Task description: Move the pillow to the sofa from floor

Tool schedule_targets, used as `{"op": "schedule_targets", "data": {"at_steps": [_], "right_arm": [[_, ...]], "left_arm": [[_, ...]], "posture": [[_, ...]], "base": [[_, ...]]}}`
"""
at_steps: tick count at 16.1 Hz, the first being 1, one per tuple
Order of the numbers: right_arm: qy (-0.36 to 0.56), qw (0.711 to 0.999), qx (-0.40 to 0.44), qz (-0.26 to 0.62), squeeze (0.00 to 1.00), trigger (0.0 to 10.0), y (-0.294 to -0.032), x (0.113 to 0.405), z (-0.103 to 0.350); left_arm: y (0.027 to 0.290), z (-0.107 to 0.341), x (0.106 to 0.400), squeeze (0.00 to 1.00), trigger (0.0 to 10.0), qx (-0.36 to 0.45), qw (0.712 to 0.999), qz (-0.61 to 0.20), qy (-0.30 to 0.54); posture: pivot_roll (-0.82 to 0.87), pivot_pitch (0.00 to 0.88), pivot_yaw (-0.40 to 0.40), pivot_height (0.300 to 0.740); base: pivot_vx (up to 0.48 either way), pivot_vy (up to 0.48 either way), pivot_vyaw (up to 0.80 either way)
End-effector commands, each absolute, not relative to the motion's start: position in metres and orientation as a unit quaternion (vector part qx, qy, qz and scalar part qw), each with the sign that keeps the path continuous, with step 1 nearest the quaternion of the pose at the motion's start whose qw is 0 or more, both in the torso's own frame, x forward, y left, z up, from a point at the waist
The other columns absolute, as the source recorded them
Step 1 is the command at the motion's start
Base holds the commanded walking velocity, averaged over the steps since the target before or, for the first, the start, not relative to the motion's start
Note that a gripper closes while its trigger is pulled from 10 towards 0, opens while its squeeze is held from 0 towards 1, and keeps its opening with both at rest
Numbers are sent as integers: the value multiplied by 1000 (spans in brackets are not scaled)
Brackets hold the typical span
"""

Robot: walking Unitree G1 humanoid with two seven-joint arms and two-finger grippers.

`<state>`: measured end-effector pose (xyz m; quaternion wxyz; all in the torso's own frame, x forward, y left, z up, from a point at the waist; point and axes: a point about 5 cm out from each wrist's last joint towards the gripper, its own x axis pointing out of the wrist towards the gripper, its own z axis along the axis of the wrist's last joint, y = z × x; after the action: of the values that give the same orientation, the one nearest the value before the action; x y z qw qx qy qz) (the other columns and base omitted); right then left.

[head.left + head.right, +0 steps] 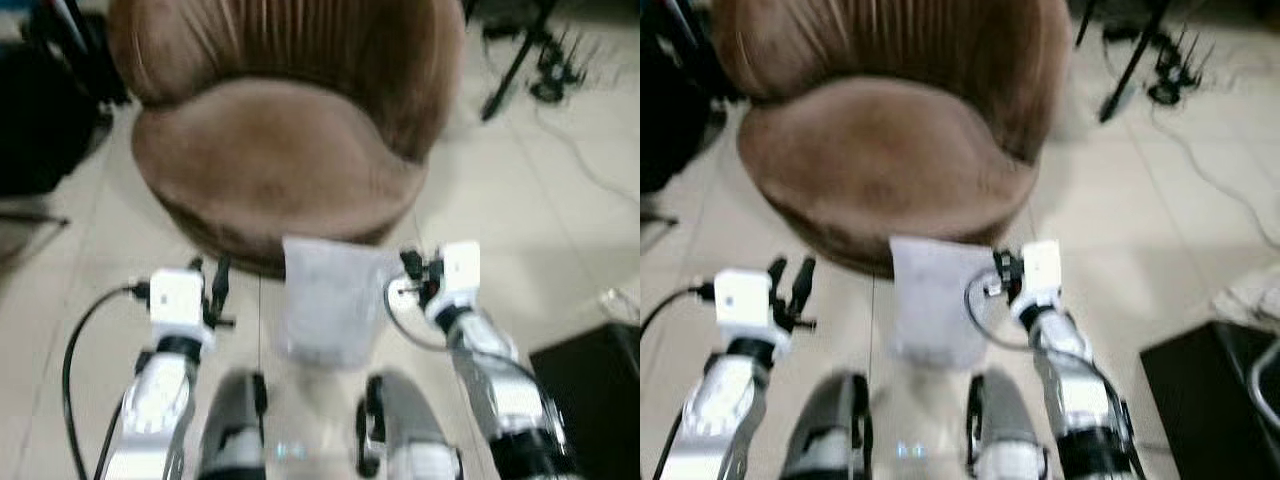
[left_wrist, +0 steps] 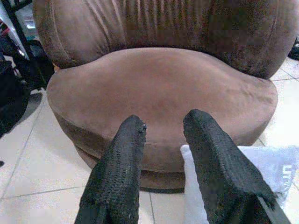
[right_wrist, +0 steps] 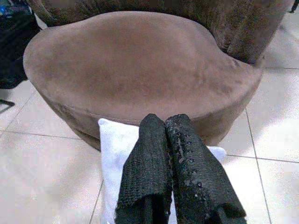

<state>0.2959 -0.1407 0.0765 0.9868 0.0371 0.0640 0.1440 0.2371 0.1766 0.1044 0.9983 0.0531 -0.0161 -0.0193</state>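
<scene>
White pillow (image 1: pixel 325 300) hangs in front of brown sofa (image 1: pixel 280 150), seat bare.

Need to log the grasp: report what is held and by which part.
The right gripper has its jaws shut over the pillow, at its upper right corner by the sofa; the pinch itself is hidden. The left gripper is open, holding nothing.

sofa (image 1: pixel 270 150): brown, ribbed back | pillow (image 1: pixel 327 305): pale grey-white | floor (image 1: pixel 520 220): cream tiles

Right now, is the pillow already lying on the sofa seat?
No, the pillow hangs in front of the sofa, below its seat edge.
</scene>
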Motion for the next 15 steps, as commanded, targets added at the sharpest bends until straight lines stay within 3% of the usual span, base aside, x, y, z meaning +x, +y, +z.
{"op": "schedule_targets", "data": {"at_steps": [1, 7, 15], "right_arm": [[72, 986, 39, 146, 0, 10000, -143, 294, 74], [75, 985, 40, 147, 0, 10000, -141, 294, 73], [57, 987, 55, 140, 0, 10000, -137, 298, 72]], "left_arm": [[175, 102, 235, 0, 10000, 55, 998, -21, -8], [177, 104, 237, 0, 10000, 58, 998, -11, -13], [175, 121, 243, 0, 10000, 90, 993, -10, -73]], "posture": [[29, 230, -47, 626], [30, 229, -49, 626], [32, 244, -5, 581]], "base": [[0, 0, 0], [0, 0, 0], [0, 0, 0]]}}
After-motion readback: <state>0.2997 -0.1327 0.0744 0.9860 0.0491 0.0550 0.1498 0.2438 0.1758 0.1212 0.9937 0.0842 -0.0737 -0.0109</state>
